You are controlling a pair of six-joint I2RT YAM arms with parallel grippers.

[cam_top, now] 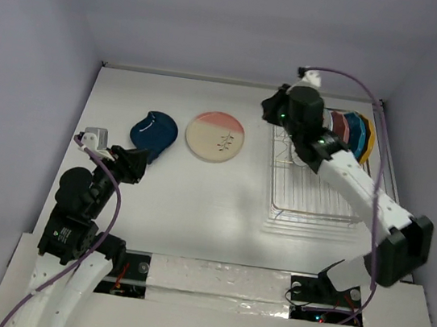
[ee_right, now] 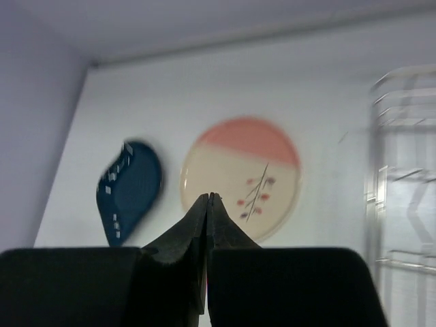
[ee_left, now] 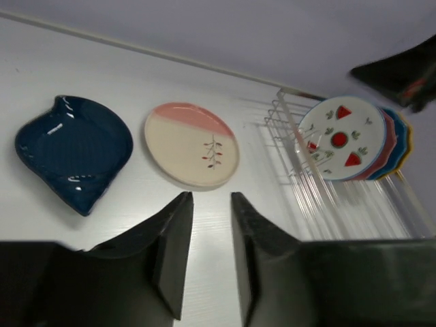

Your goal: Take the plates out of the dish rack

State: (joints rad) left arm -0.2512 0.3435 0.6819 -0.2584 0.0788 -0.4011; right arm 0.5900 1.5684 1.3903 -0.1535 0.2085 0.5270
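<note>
At the near left of the table (cam_top: 196, 209), the left gripper (ee_left: 211, 199) hangs with its two dark fingers apart and nothing between them, aimed toward the far side. Just beyond it lies the dark blue plate (ee_left: 73, 150), leaf-shaped with one pointed end, flat on the white surface. To the right of that plate and a little apart from it, the cream-and-pink plate (ee_left: 191, 144) lies flat and face up, with a small twig motif in its cream part. Over the far left corner of the dish rack (cam_top: 311, 201), the right gripper (ee_right: 208, 199) is held with its fingers pressed together on nothing, tips pointing toward the two plates on the table. The rack stands at the right of the table, well apart from the cream-and-pink plate. At its far end four plates stand on edge in a close row: the white plate with red fruit marks (ee_left: 339, 138) on the left, then the pink plate (cam_top: 339, 123), the teal plate (cam_top: 357, 134) and the yellow plate (cam_top: 370, 146), each overlapping the next. In the top view the right arm hides the white plate, and in the right wrist view the rack appears only as a blur at the right edge
</note>
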